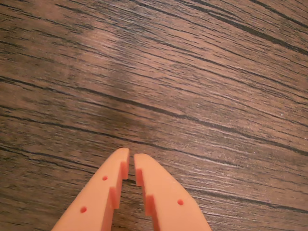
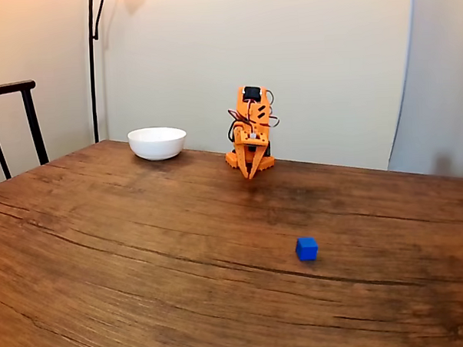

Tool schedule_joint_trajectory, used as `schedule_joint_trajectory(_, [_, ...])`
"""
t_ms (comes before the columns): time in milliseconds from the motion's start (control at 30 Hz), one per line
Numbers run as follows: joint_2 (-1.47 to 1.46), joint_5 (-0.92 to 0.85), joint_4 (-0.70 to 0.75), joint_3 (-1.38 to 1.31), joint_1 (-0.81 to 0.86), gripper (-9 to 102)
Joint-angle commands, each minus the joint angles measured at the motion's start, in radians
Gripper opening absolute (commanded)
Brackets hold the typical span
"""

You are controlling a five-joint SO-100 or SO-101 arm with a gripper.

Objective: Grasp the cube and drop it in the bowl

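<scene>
Fixed view: folded orange arm [image 2: 250,134] at the far table [image 2: 104,248] edge, gripper [image 2: 251,175] pointing down, empty. Wrist view: fingertips [image 1: 123,159] nearly meet, a narrow gap between them. Cube [image 2: 306,248] lies nearer the camera, well apart from the arm; bowl [image 2: 157,143] stands left of it.

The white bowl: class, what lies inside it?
In the fixed view the bowl shows only its outer wall and rim; its inside is hidden. The cube sits on the table, apart.
</scene>
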Motion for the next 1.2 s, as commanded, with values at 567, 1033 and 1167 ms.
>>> schedule_joint_trajectory(567, [-0.005, -0.011, 0.061, -0.003, 0.002, -1])
schedule_joint_trajectory(1033, [-0.006, -0.012, 0.067, -0.121, -0.006, -1])
schedule_joint_trajectory(1167, [-0.015, -0.011, 0.078, -0.199, -0.005, -1])
